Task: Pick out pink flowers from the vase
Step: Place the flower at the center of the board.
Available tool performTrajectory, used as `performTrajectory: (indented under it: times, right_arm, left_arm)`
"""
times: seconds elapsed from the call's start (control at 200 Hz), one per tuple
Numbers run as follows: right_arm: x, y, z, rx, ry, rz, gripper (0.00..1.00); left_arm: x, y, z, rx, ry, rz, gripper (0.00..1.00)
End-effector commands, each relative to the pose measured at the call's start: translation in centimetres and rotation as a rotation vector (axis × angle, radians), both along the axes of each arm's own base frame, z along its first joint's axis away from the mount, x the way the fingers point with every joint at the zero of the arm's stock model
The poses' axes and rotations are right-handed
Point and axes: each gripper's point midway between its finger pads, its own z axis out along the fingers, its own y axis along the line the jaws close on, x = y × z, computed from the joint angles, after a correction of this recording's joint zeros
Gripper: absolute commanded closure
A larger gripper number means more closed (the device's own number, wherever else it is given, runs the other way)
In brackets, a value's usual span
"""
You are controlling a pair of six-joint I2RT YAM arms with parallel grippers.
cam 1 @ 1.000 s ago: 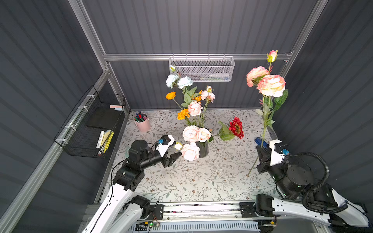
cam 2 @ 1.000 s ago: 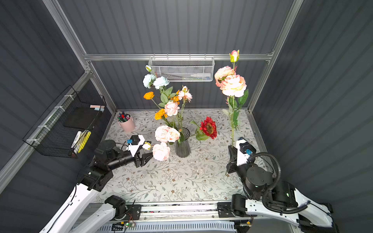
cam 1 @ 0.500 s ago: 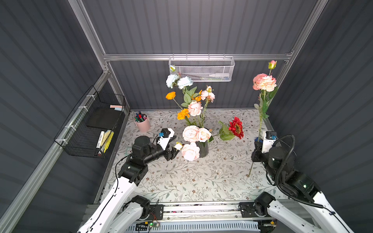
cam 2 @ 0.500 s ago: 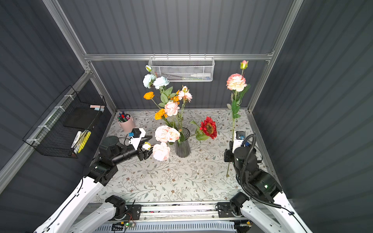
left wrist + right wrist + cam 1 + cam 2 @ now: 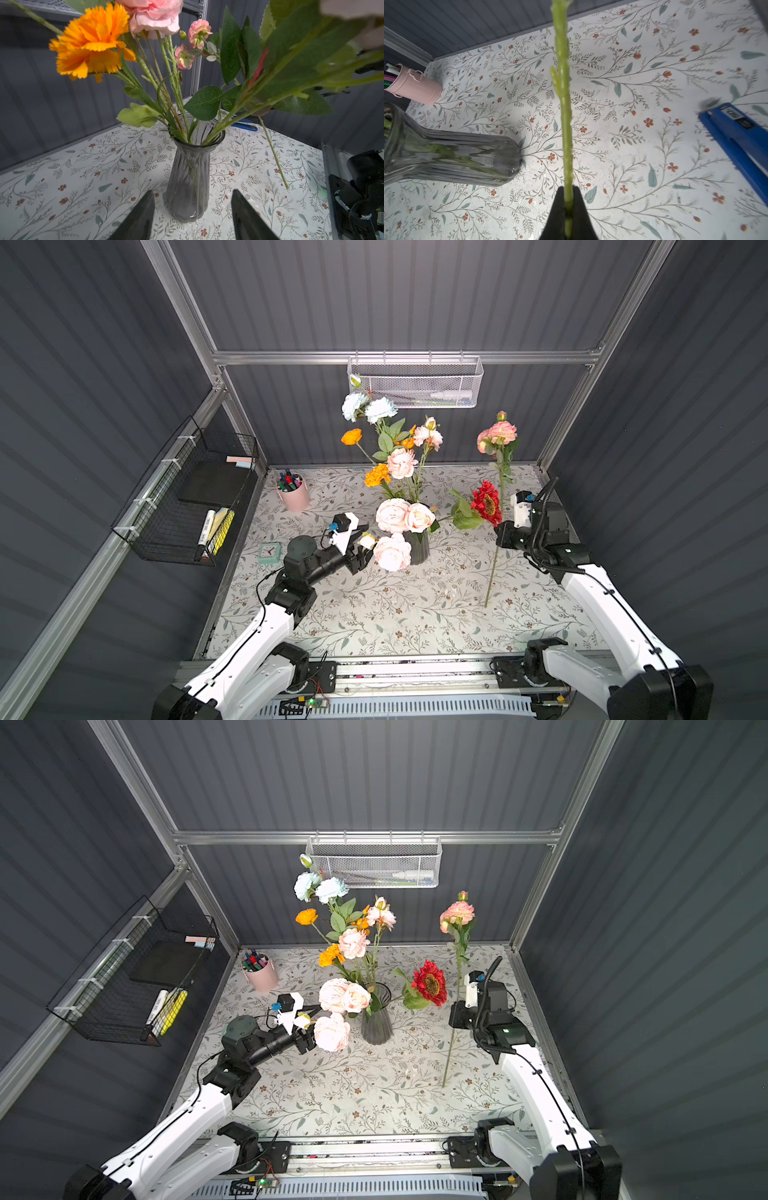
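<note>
Jaws of the right gripper (image 5: 566, 192) are clamped on the green stem (image 5: 563, 116) of one pink flower (image 5: 498, 434). This flower is out of the vase (image 5: 417, 549) and stands nearly upright, well to the right of it. Its bloom sits high above the gripper and the lower stem end reaches down towards the table (image 5: 374, 614); whether it touches the table cannot be told.

Jaws of the left gripper (image 5: 192, 192) stand apart and grip nothing. In the left wrist view the foot of the vase appears ahead of the two fingers (image 5: 143, 216), between them and untouched. In both top views this gripper sits just beside the low pink bloom (image 5: 392, 552), on the left side of the vase.

The vase stands upright near the middle of the table. It holds a paired pink bloom (image 5: 401, 516) at the rim, the low pink bloom, and two upper pink blooms (image 5: 401, 462). A red bloom (image 5: 484, 502) leans out to the right, between the vase and the held stem. A pink cup (image 5: 295, 497) stands at the back left.
</note>
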Motion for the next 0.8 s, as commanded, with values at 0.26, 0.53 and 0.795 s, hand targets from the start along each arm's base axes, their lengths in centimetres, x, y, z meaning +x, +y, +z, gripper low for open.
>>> performTrajectory:
  times: [0.26, 0.53, 0.795]
  right_arm:
    - [4.1, 1.4, -4.5, 0.058, 0.130, 0.136, 1.00]
    - [4.7, 2.5, -7.9, 0.101, 0.251, 0.204, 1.00]
    - [3.4, 3.2, -11.4, 0.136, 0.367, 0.247, 0.98]
  left_arm:
    - [1.4, -2.0, 1.8, -0.082, -0.161, -0.085, 0.53]
    - [1.5, -2.8, 1.9, -0.104, -0.156, -0.108, 0.55]
    - [1.7, -3.2, 1.4, -0.099, -0.134, -0.108, 0.54]
